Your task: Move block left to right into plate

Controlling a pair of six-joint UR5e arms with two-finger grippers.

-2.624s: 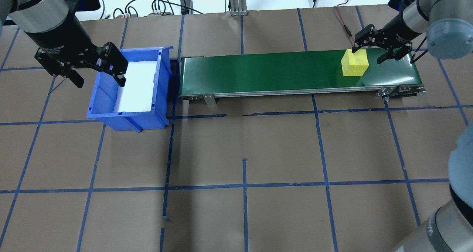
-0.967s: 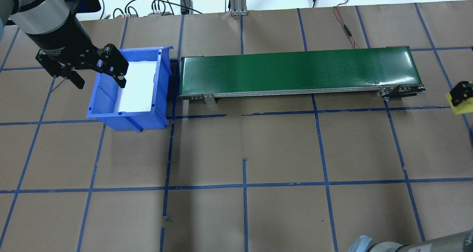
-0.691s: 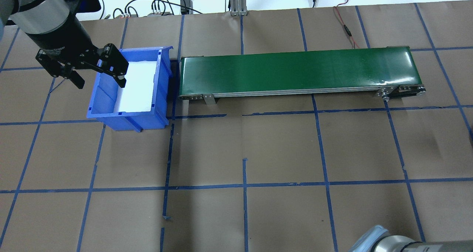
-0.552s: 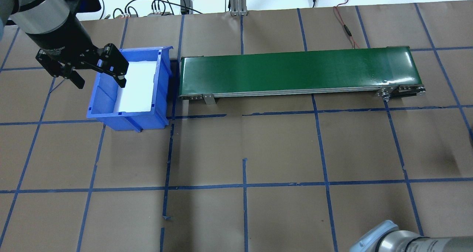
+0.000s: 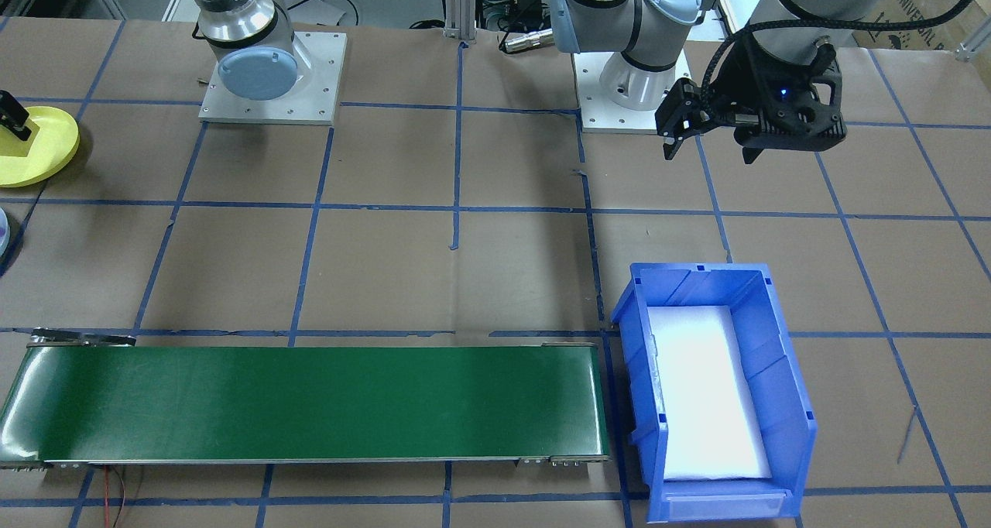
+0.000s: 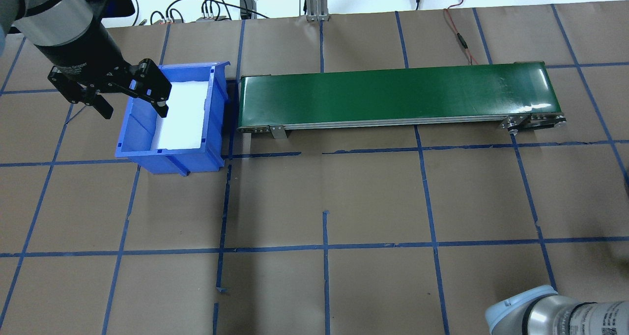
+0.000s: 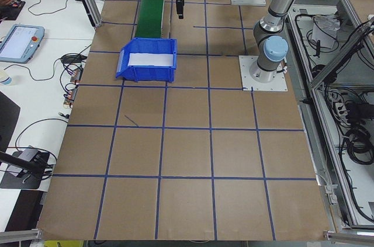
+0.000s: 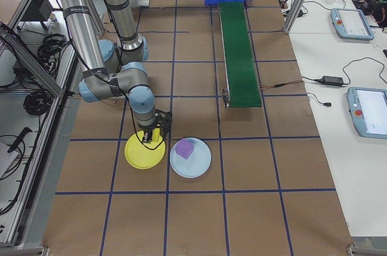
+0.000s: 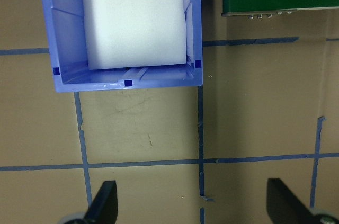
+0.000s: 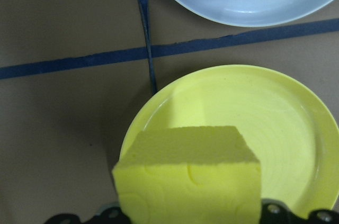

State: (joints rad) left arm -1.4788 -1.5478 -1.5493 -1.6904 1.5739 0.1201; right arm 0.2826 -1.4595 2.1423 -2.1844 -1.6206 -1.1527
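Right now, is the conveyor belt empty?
Yes, the green conveyor belt carries nothing; the yellow block is in the right claw above the yellow plate.

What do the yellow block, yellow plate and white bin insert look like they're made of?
Yellow block: likely foam, given its matte, porous, dimpled faces. Yellow plate: probably plastic, being glossy with faint concentric rings. White insert in the blue bin: looks like a foam pad, matte, with soft edges; it can't be confirmed from the views.
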